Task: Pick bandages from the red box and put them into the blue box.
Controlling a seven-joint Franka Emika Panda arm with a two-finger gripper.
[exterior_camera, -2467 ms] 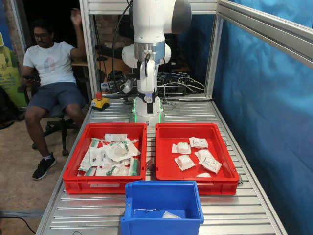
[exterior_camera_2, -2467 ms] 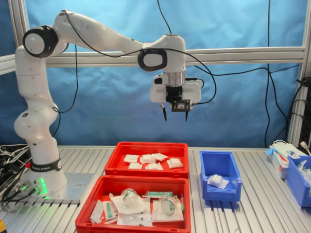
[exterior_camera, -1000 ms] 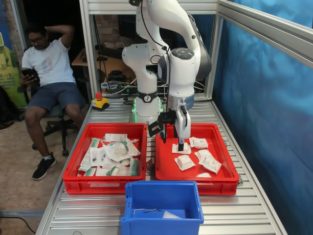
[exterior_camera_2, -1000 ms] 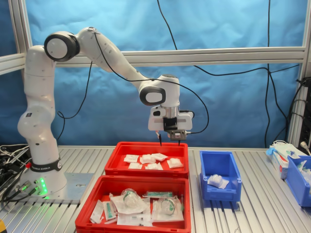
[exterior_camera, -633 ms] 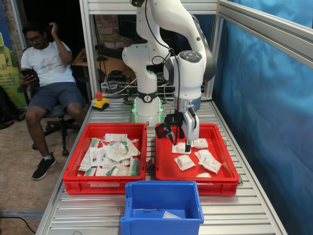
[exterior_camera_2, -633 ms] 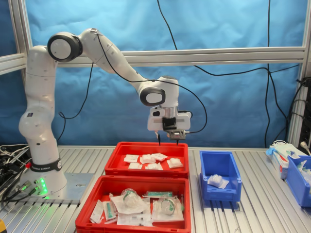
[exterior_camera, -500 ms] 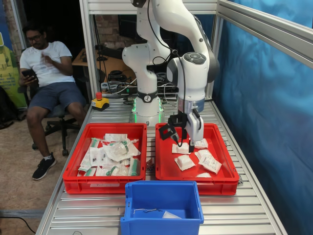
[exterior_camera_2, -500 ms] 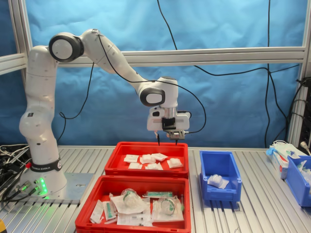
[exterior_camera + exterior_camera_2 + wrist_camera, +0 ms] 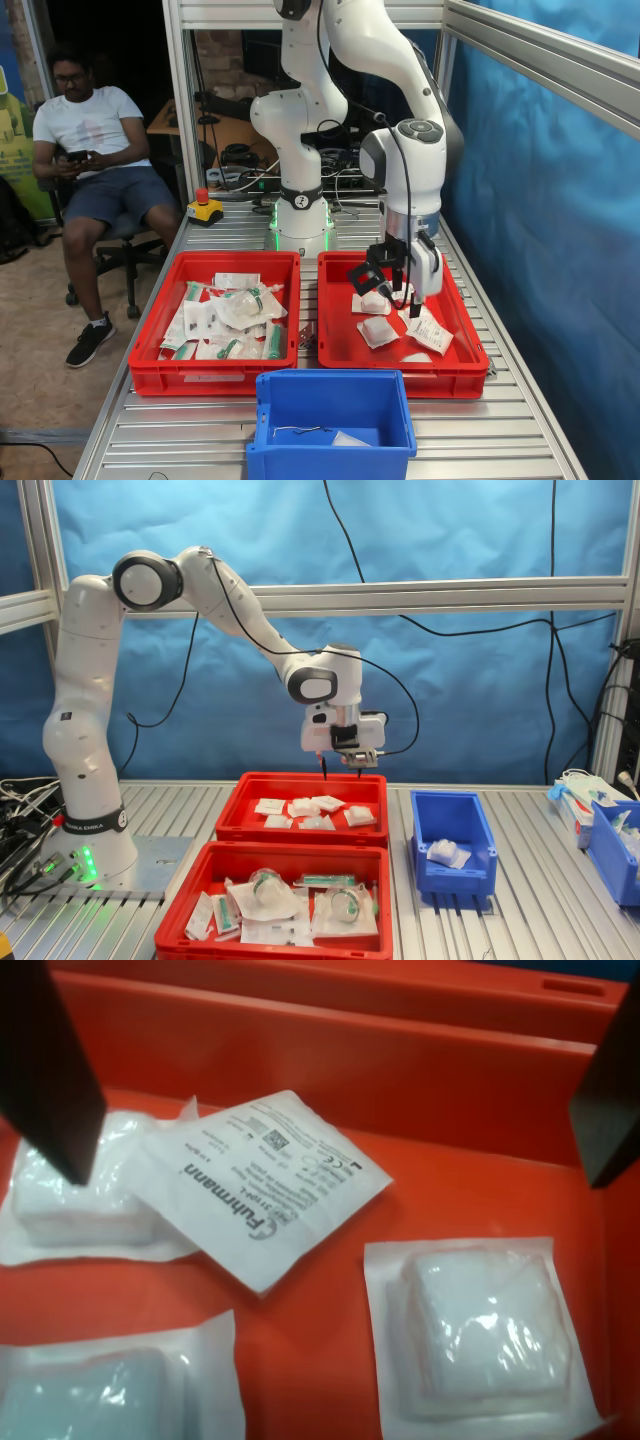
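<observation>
Closest to the first exterior view's camera sits the blue box [image 9: 335,415], with a white packet low in its corner; behind it, on the first exterior view's right, the red box [image 9: 400,355] holds the loose bandages [image 9: 378,330], and beside it stands the twin crate of green-and-white packets [image 9: 225,318]. Over the red box hangs the gripper [image 9: 405,300], its jaws spread wide and empty, the dark fingertips [image 9: 50,1070] framing a labelled packet [image 9: 255,1185] that overlaps a puffy one [image 9: 70,1195], with another puffy packet [image 9: 485,1325] lying apart near the wall. To do this step well, I judge the gripper should settle straight down over one packet only, preferably a puffy one lying clear of its neighbours, and close on its raised middle rather than on the thin sealed rim. Farther back, the seated man [image 9: 90,150] looks at his phone. Compared with half a second ago, the arm has carried the gripper lower and toward the first exterior view's right, nearer the crate's right wall.
</observation>
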